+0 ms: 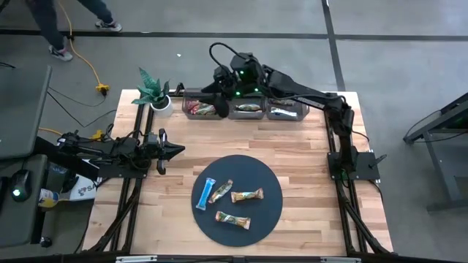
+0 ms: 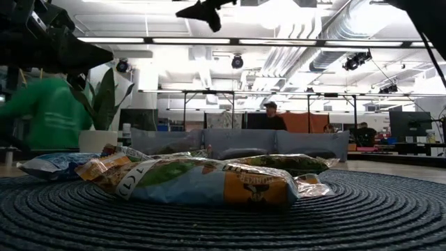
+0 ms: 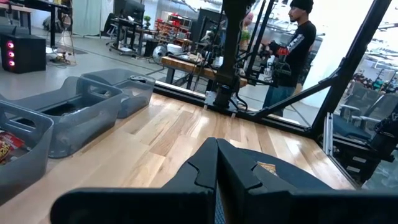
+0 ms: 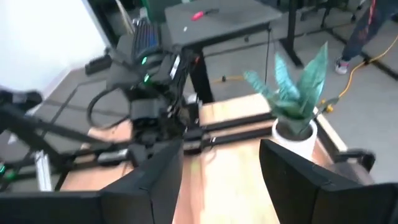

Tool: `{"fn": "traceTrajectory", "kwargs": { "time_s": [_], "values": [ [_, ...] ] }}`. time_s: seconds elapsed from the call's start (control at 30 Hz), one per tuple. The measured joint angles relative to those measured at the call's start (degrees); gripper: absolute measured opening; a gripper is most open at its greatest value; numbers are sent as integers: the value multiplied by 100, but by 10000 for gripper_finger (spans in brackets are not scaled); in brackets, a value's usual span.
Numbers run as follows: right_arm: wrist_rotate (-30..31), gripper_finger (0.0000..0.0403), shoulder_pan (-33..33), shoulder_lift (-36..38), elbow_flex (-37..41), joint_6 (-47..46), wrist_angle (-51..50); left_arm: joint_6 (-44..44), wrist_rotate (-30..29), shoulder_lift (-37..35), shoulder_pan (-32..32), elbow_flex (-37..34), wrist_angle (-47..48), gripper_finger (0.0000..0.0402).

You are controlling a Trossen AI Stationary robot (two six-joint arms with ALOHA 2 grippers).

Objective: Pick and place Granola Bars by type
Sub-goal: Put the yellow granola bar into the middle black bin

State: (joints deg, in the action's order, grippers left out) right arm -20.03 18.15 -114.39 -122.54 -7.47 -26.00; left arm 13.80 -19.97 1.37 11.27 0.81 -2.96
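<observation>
A: Where are the shiny wrapped granola bars (image 1: 246, 195)?

B: Four lie on the large dark round woven disc (image 1: 272, 212) on the pale wooden surface (image 1: 307, 153): one light blue bar (image 1: 207, 193) and three green-brown ones. More sit in the three clear plastic bins (image 1: 247, 109) at the far edge.

A: And the right gripper (image 1: 216, 95)?

B: It hangs over the leftmost bin (image 1: 192, 110), fingers (image 4: 155, 183) spread apart, holding nothing.

A: The left gripper (image 1: 172, 150)?

B: It waits beside the disc, fingers (image 3: 205, 168) pressed together.
</observation>
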Motion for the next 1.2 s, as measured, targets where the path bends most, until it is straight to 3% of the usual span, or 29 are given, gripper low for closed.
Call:
{"fn": "traceTrajectory", "kwargs": {
  "time_s": [0.27, 0.57, 0.9, 1.2],
  "values": [
    [9, 195, -347, 206, -2, 156, -1027, 0, 0, 0, 0, 1, 0, 1],
    [106, 195, -906, 212, -2, 507, -1384, 0, 0, 0, 0, 1, 0, 1],
    [1289, 195, -1740, 210, 0, 1807, -2014, 0, 0, 0, -1, 0, 1, 1],
    [2132, 194, -2279, 181, 104, 1398, -2403, 0, 0, 0, 0, -1, 1, 1]
  ]
}}
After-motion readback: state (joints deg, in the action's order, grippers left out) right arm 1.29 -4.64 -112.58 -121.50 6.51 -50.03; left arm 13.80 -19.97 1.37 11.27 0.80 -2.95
